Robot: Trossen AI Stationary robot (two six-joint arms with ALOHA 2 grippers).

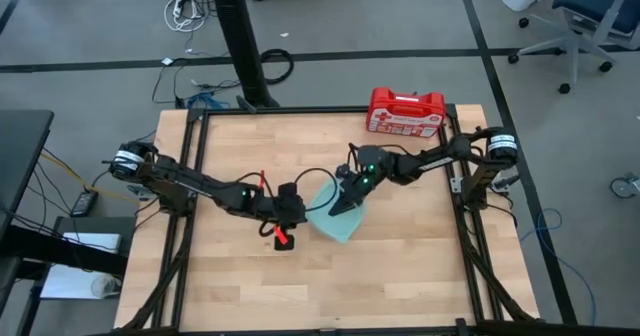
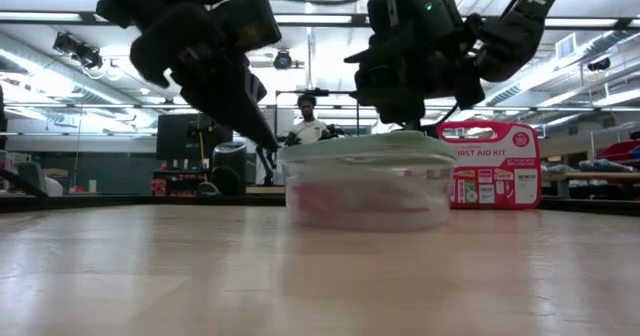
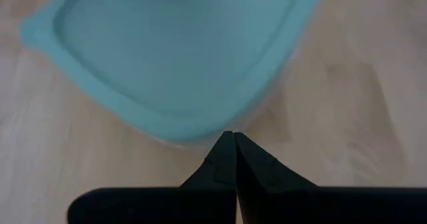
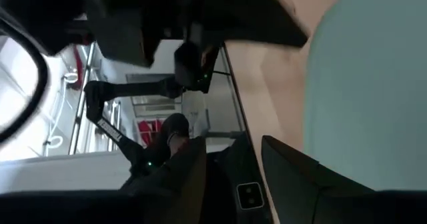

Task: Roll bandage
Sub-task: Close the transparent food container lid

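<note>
Bandage: a red bit (image 1: 281,239) shows inside the clear container; whether it is strip or roll I cannot tell.
Left pincer (image 3: 233,139): fingers pressed fully together with nothing visible between them, tips pointing at the rim of the teal-lidded container (image 1: 336,214).
Right pincer (image 1: 347,202): over the container's lid near the table's middle, fingers parted, holding nothing that can be seen.
First-aid case (image 1: 405,111): at the table's far edge, well apart from the work.
Step in hand: seemingly work around the container, not yet rolling.
Doing it well: keep the left tips low and clear of the lid rim; steady the container with the right pincer so it does not slide.
</note>
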